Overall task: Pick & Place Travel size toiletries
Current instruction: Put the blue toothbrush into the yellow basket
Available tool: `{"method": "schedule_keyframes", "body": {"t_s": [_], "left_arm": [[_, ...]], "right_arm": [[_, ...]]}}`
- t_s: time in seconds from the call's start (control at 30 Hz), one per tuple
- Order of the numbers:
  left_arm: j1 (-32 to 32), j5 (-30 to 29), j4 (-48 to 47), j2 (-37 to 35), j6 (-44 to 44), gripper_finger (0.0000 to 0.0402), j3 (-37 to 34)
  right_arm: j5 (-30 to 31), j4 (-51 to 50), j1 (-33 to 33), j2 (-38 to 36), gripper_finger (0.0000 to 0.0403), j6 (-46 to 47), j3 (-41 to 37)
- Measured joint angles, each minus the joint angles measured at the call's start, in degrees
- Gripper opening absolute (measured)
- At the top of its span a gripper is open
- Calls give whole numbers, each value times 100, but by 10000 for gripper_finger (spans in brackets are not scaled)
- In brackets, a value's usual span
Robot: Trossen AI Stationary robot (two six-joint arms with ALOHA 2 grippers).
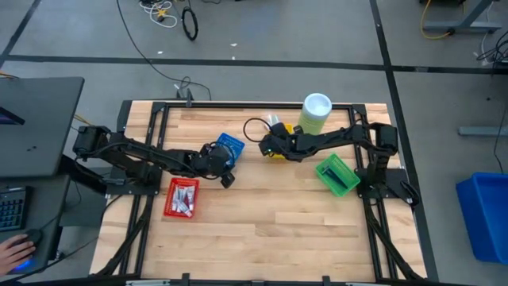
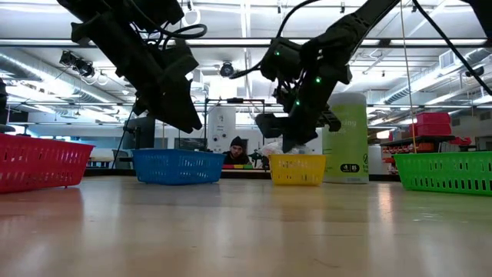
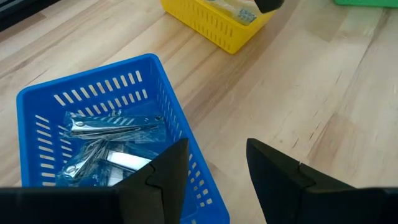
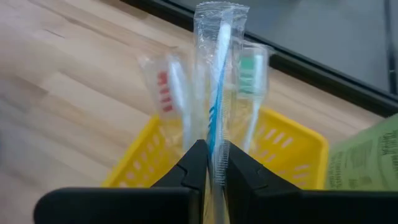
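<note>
My right gripper [image 4: 211, 165] is shut on a toothbrush [image 4: 219, 74] with blue marks, sealed in a clear wrapper. It hangs over the yellow basket [image 4: 292, 149], which shows in the high view [image 1: 275, 152] at the table's far middle. Two more wrapped toothbrushes, one red [image 4: 166, 93] and one green [image 4: 250, 81], stick up out of that basket. My left gripper [image 3: 214, 180] is open and holds nothing. It hovers beside the blue basket [image 3: 93, 124], where wrapped nail clippers [image 3: 109, 127] lie. A red tray [image 1: 182, 197] near the left holds several small toiletries. My right gripper pinches the wrapped toothbrush between its two fingers by the lower part of its handle [image 4: 214, 146]. The fingers lie along the brush. The brush runs on past the fingertips, with its head end farthest out, over the yellow basket.
A tall pale-green canister with a white lid [image 1: 316, 113] stands just behind the yellow basket. A green tray [image 1: 337, 175] sits at the right. The near third of the wooden table [image 1: 262, 238] is bare. In the low view, a person [image 2: 238, 150] sits beyond the far edge.
</note>
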Motion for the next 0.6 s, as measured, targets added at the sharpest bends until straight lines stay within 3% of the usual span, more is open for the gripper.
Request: {"method": "schedule_keyframes", "body": {"t_s": [0.2,0.5,0.6], "left_arm": [[0,0,0,0,228,169,0],[0,16,-2,0,573,169,-2],[0,-56,-2,-2,585,169,-2]], "right_arm": [[-156,14,-22,0,47,26,-62],[-610,25,27,0,120,10,-62],[-677,24,68,-59,138,-389,-62]]}}
